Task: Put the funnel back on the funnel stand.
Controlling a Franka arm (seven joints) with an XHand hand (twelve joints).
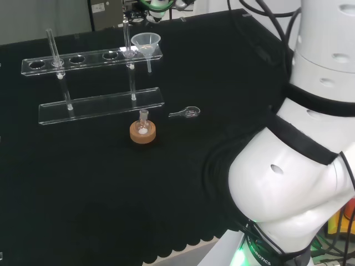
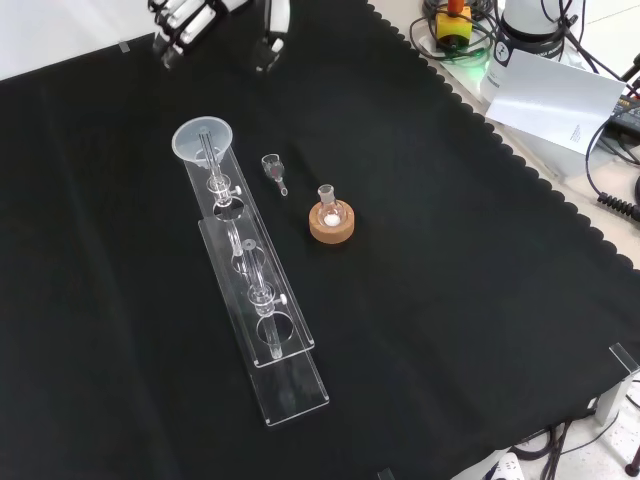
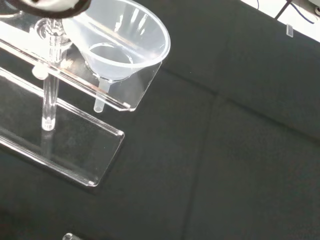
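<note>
The clear plastic funnel point(image 1: 146, 40) point(image 2: 203, 138) point(image 3: 117, 42) sits upright in the end hole of the clear acrylic funnel stand point(image 1: 100, 105) point(image 2: 290, 385) point(image 3: 75, 150), its stem hanging below the upper shelf. In the front view the hand point(image 2: 185, 25) hangs at the top edge, above and beyond the funnel and apart from it. Its fingers are relaxed and spread, with nothing between them. A blurred bit of the hand point(image 3: 45, 4) shows in the wrist view close to the funnel's rim.
A small round flask on a cork ring point(image 1: 143, 132) point(image 2: 331, 222) stands beside the stand's base. A small clear glass piece point(image 1: 186, 113) point(image 2: 272, 168) lies on the cloth near it. Two upright posts point(image 1: 55, 50) rise from the stand.
</note>
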